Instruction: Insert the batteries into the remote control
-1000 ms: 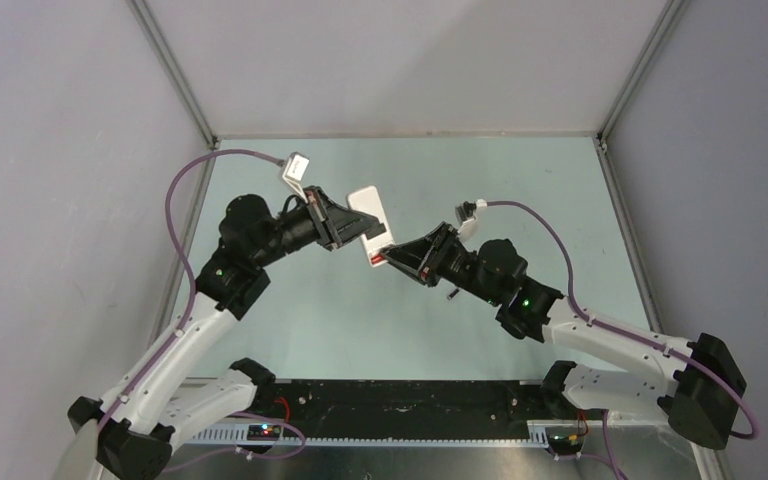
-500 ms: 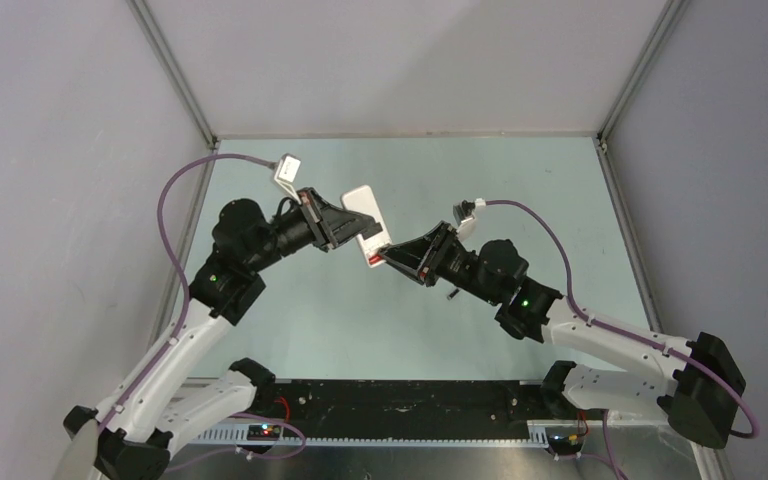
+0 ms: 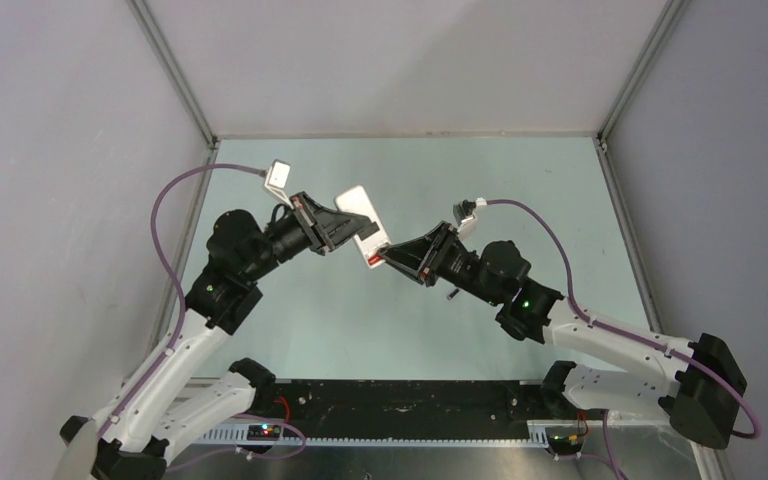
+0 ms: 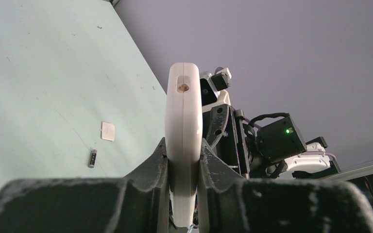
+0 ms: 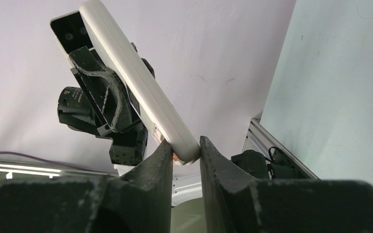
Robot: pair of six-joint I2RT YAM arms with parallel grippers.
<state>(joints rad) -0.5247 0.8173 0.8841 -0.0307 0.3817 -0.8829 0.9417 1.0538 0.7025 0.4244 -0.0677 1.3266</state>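
Left tool (image 4: 183, 156), right tool (image 5: 183, 151) both clamp white remote control (image 4: 183, 111) aloft.

Bright, soft, even light, with almost no shadows or glare on the pale green table (image 3: 360, 320). The overhead view is sharp. Close to their wrist cameras, the left gripper (image 4: 183, 148) and right gripper (image 5: 184, 141) look blurred and grainy.

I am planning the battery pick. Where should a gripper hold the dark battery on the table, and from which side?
Likely take the dark battery at its middle, closing across its round sides, from straight above: it lies flat on the table, ends too small to pinch. The white cover lies apart beyond one end.
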